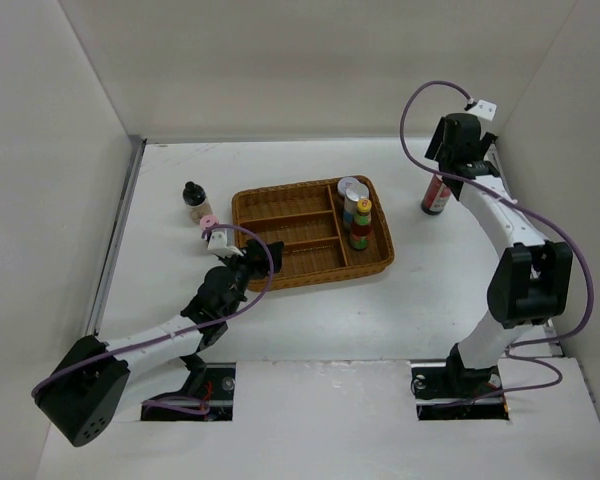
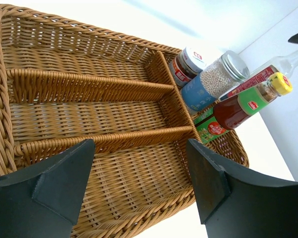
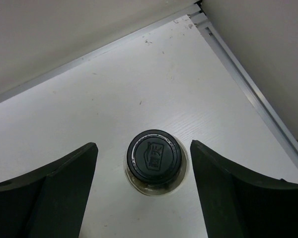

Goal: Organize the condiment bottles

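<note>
The tall dark-red bottle (image 1: 436,196) stands on the table right of the wicker tray (image 1: 280,215). My right gripper (image 1: 446,168) is open right above it, and its black cap (image 3: 154,157) sits between the fingers (image 3: 64,183). The yellow-capped green-red bottle (image 1: 360,226) and the silver-lidded jar (image 1: 353,189) stand in the tray's right compartment, next to a small red-labelled jar (image 2: 185,65). The black-capped tan jar (image 1: 193,200) and pink-capped jar (image 1: 208,222) stand left of the tray. My left gripper (image 1: 248,255) is open and empty over the tray's near-left corner (image 2: 140,148).
The tray's three long compartments (image 2: 89,114) hold nothing. White walls enclose the table, with a metal rail (image 1: 115,240) along the left side and another (image 3: 248,84) in the back right corner by the dark-red bottle.
</note>
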`<state>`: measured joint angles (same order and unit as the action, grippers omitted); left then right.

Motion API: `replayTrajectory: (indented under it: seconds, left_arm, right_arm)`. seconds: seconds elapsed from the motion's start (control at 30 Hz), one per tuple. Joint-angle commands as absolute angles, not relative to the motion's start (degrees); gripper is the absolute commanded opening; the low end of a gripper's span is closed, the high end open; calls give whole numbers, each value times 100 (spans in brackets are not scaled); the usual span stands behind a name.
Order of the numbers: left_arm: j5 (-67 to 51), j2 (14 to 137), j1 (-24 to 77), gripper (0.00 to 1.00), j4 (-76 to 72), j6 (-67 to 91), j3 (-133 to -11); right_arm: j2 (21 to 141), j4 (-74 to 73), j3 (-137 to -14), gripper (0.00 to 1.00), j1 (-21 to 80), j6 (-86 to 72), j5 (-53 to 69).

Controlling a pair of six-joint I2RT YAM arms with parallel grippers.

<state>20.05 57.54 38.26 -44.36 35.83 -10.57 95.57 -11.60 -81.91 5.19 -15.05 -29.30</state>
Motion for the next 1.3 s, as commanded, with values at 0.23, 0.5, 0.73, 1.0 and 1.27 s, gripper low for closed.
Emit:
replayTrajectory:
  seconds: [0.23,0.5,0.73,1.0,1.27]
  left_arm:
    - [1925,5792,3783,73,-4781,3630,-1063]
    - [1925,5678,3871,73,-4825,3630,-1055]
    - [1925,5511,3898,73,-4773,3630,-1046]
    - [1968,5274,3845,73,-4711,3612,-993]
    - [2004,4896,3634,73,-4421,3621,-940]
  right_arm:
    - [9634,-844,-8675,35,488,-1055,-3497]
    - [8720,-747,-9280,26,768,-844,-3665]
    - [8218,-940,-10308,26,1620,-387,-3656]
    - [8639,-791,-11583,26,3464,114,-3542]
    - [9351,-317,-11567,26,4600,132,-3481]
